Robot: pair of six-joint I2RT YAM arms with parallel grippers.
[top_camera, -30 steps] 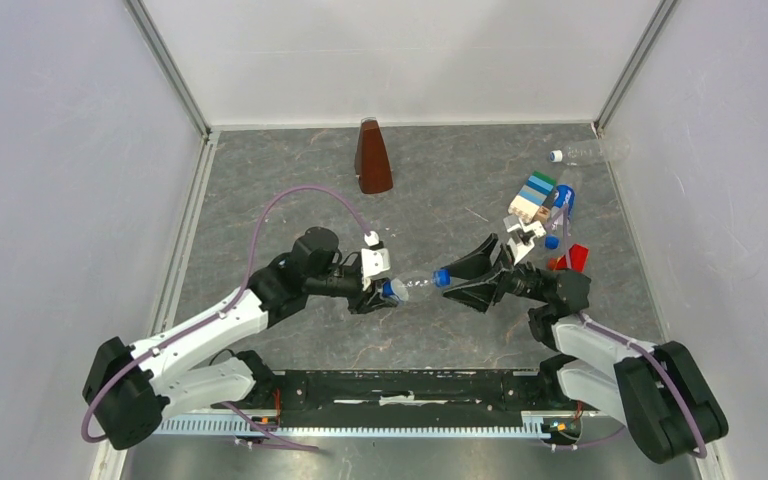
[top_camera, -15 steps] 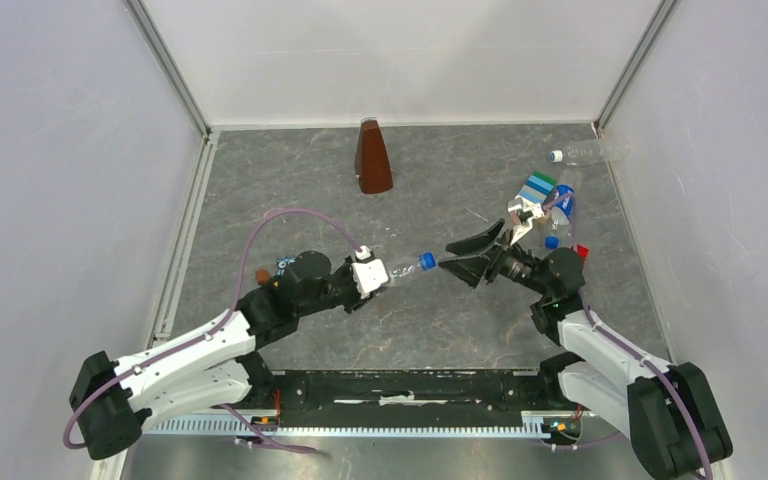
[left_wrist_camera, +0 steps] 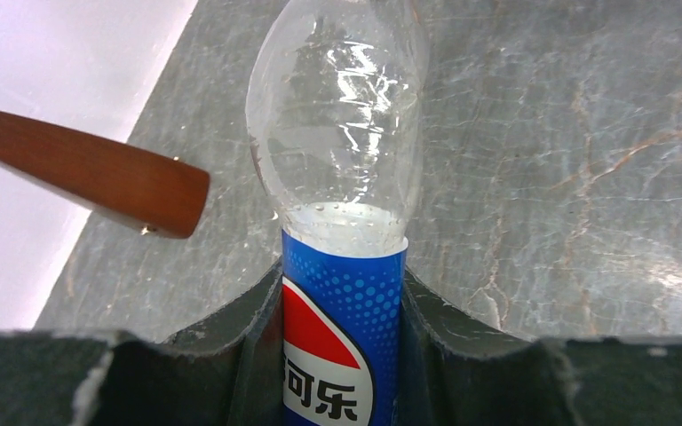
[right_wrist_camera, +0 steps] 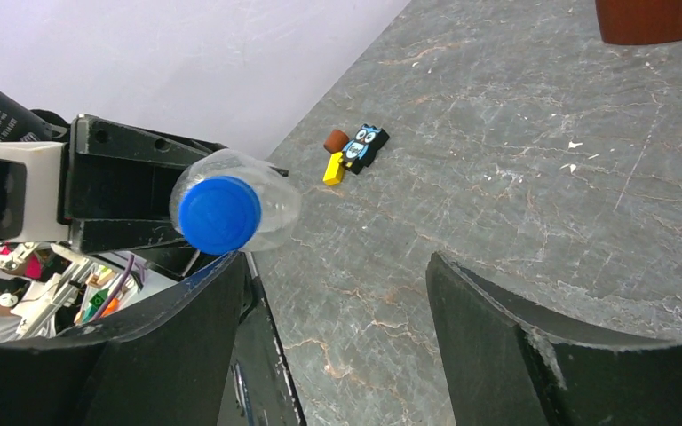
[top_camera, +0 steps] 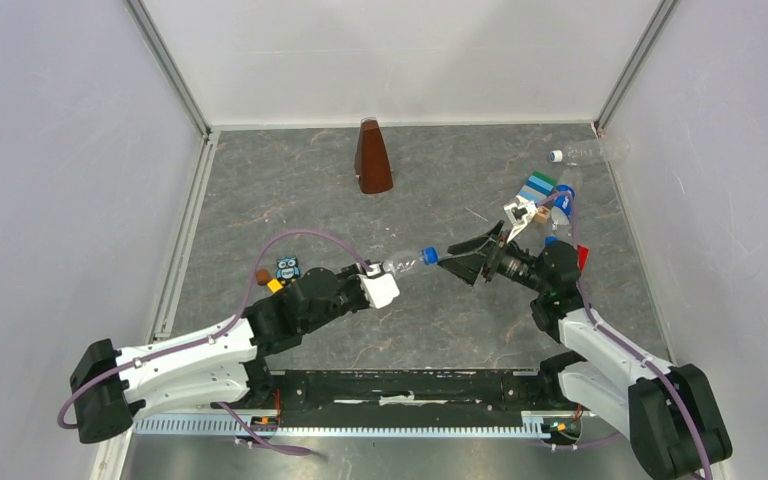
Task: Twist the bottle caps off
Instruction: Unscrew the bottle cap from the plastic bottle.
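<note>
Jaws of the left gripper (left_wrist_camera: pixel 344 311) clamp the blue label of a clear bottle (left_wrist_camera: pixel 337 133) lifted off the grey table (top_camera: pixel 460 180), its blue cap (right_wrist_camera: pixel 219 215) pointing at the right gripper (right_wrist_camera: pixel 337 293), whose jaws stand wide apart just before that cap.

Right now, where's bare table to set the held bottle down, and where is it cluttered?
Bare: far left, between the brown pyramid and the left rail; the middle, between the pyramid and the bottle in the left pincer; the near strip between the arms. Crowded: right side, around the block stack, labelled bottle and red piece. Also small toys beside the left arm.
</note>
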